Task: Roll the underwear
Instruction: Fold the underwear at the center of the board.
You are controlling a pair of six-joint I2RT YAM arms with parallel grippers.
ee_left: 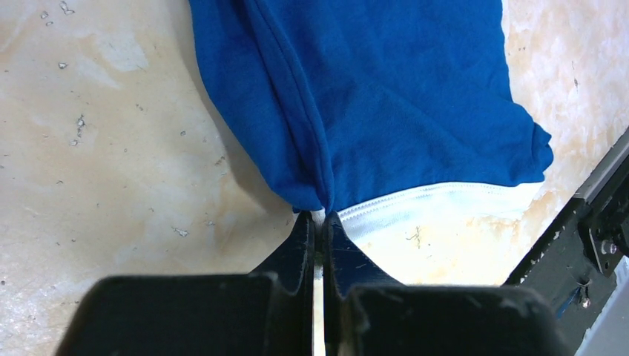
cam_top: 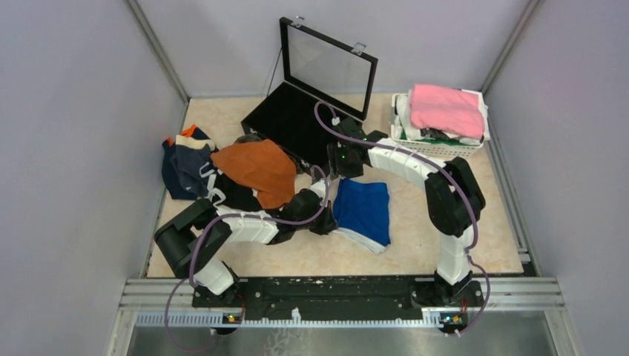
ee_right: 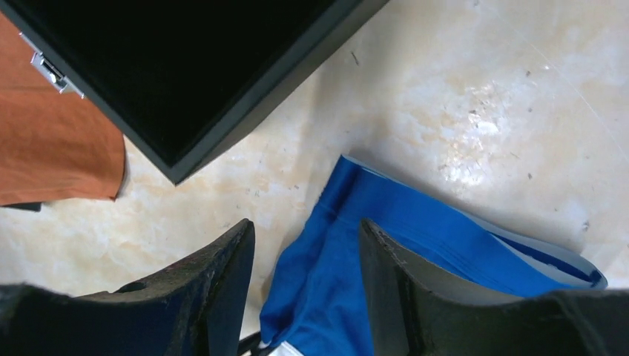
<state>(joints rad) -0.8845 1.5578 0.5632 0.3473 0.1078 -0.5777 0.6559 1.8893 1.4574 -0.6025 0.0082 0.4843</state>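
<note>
The royal blue underwear (cam_top: 363, 211) with white trim lies flat on the table in the middle. My left gripper (cam_top: 326, 222) is shut on its near left corner; in the left wrist view the jaws (ee_left: 320, 216) pinch the blue and white edge of the underwear (ee_left: 386, 96). My right gripper (cam_top: 343, 172) is open over the far left corner; in the right wrist view the blue cloth (ee_right: 326, 289) lies between its spread fingers (ee_right: 305, 230). A pile of other underwear lies at the left, rust-orange (cam_top: 256, 169) on top, navy and black (cam_top: 185, 167) beside it.
An open black case (cam_top: 297, 119) with a raised glass lid (cam_top: 326, 63) stands at the back centre, its corner showing in the right wrist view (ee_right: 178, 81). A white basket (cam_top: 438, 144) with a pink folded cloth (cam_top: 446, 110) stands at the back right. Grey walls enclose the table.
</note>
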